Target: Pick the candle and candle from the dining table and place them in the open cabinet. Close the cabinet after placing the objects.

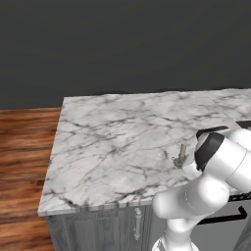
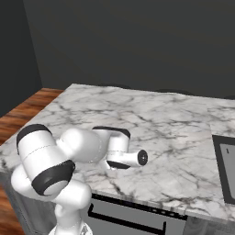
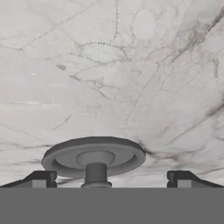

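A stubby pale-olive candle (image 1: 183, 151) on a round grey metal base (image 3: 94, 156) stands upright near the front edge of the dining table (image 1: 108, 142). That table is a white marble slab with grey veins. My gripper (image 3: 111, 179) is open just above the marble, with the fingertips (image 3: 40, 178) on either side of the candle's grey stem and apart from it. In the left base view my white arm covers the hand, and the candle peeks out just left of it. In the right base view my forearm hides the candle. The cabinet is out of view.
A black-framed panel (image 2: 226, 167) is set into the marble at the right. Below the front edge are grey wood fronts with a silver handle (image 1: 138, 223) and a black bar handle (image 2: 126, 219). Wooden floor (image 1: 22, 162) lies left of the table, with a dark wall behind.
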You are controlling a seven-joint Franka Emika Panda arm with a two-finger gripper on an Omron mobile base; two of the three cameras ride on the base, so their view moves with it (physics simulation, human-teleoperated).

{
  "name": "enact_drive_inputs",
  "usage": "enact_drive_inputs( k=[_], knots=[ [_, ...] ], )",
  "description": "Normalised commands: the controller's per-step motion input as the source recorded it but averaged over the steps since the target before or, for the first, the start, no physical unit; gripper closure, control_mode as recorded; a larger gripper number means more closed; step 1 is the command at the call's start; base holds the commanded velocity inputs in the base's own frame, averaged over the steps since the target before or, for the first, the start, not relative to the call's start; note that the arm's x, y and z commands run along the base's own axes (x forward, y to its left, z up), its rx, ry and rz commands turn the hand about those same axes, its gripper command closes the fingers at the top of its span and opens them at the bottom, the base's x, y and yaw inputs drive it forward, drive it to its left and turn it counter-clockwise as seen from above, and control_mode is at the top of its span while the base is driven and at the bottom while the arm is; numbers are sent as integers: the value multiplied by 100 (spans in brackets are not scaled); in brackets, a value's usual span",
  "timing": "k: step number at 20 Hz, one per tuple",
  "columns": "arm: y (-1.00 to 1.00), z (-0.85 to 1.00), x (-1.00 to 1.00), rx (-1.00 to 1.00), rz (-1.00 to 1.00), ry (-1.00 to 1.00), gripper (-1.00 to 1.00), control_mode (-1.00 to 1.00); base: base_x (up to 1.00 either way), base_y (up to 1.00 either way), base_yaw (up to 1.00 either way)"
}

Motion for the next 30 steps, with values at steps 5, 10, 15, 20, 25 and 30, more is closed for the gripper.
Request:
enact_drive_inputs(
  k=[5, 10, 15, 20, 25, 30],
  knots=[
    [-1, 0, 21, 2, -2, 0, -100, -100, 0, 0, 0],
    [-14, -9, 11, 4, -3, 0, -100, -100, 0, 0, 0],
    [-15, -10, 6, 3, -1, 0, -100, -100, 0, 0, 0],
    [-3, -3, 6, 2, 0, 0, -100, -100, 0, 0, 0],
    [9, -2, 2, 2, 1, 0, -100, -100, 0, 0, 0],
    [12, -7, 0, 3, 6, 0, -100, -100, 0, 0, 0]
  ],
)
